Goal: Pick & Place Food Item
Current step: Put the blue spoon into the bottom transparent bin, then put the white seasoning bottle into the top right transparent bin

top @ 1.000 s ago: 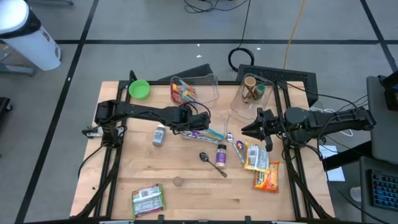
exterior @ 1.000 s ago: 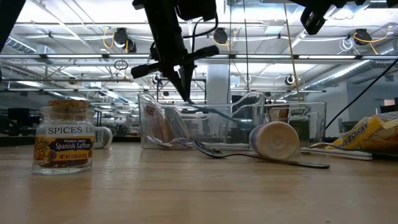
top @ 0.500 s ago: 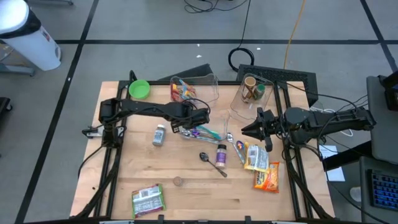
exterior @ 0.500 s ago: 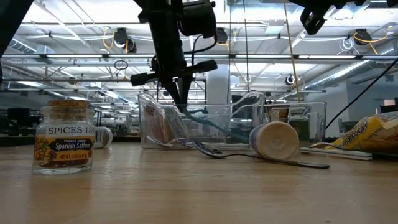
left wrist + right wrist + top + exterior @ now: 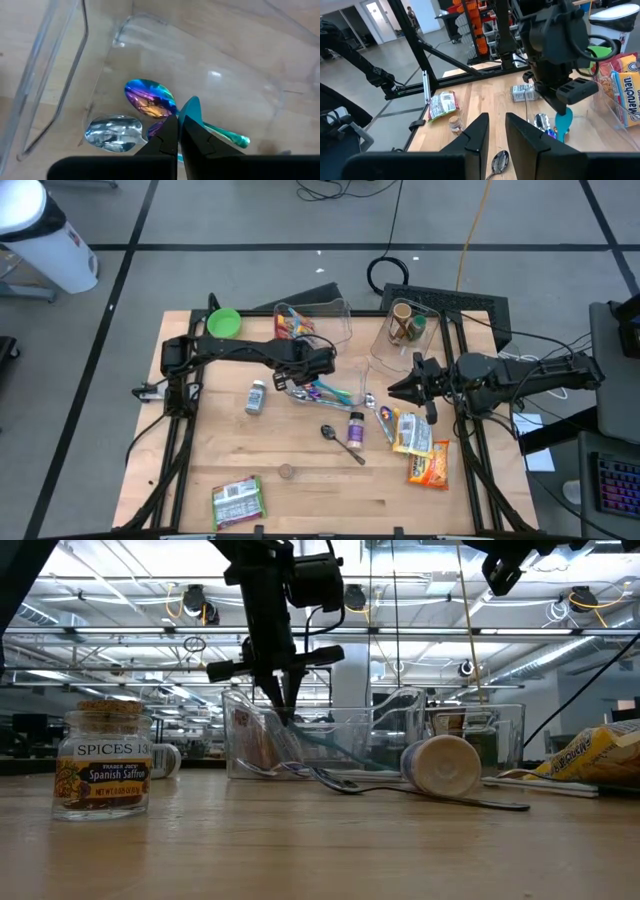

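The pale matt wooden tabletop shows fine grain. On it, a clear glossy plastic bin holds an iridescent polished metal spoon, a mirror-bright silver metal spoon and a smooth teal plastic utensil. Near the bin, a glass spice jar wears a paper label and cork-like lid.

Left tool closed mid-table; right tool hovers, slightly parted.
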Tool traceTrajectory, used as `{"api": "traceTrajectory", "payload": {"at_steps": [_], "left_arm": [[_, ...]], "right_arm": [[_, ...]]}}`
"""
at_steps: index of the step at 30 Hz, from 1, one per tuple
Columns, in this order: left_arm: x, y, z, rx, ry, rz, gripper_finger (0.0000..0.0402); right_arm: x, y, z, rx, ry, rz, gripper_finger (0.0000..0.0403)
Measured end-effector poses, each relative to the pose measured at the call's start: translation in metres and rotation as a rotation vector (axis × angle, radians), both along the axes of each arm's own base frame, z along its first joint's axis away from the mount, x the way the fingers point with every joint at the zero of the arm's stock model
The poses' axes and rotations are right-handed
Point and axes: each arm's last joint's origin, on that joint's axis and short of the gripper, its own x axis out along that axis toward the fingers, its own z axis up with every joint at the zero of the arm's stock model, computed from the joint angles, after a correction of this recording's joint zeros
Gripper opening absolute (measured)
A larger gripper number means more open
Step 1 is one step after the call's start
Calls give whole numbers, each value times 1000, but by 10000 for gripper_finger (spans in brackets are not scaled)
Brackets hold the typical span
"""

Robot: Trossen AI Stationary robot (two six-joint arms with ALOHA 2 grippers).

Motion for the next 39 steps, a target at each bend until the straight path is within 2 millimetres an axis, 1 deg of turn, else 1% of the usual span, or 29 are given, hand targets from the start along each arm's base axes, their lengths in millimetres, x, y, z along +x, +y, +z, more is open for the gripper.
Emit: {"api": "traceTrajectory", "payload": {"at_steps": [6,9,12,16,25,29,39], "left_arm": [[-1,4,0,-29,0,-15,6],[-1,4,0,-29,1,-15,5],[-1,3,0,-33,6,-13,16],[-2,4,0,-33,7,-11,24],[-1,5,0,-22,-2,29,20],[-1,5,0,-22,-2,30,40],[0,5,0,-20,-14,13,113]], "right_arm": [[2,0,-2,0,0,0,54],[2,0,-7,1,17,0,54],[3,0,-12,23,28,-3,54],[3,0,-13,28,25,-1,54],[3,0,-13,26,18,0,54],[3,0,-13,26,18,0,54],[3,0,-13,18,18,1,54]]}}
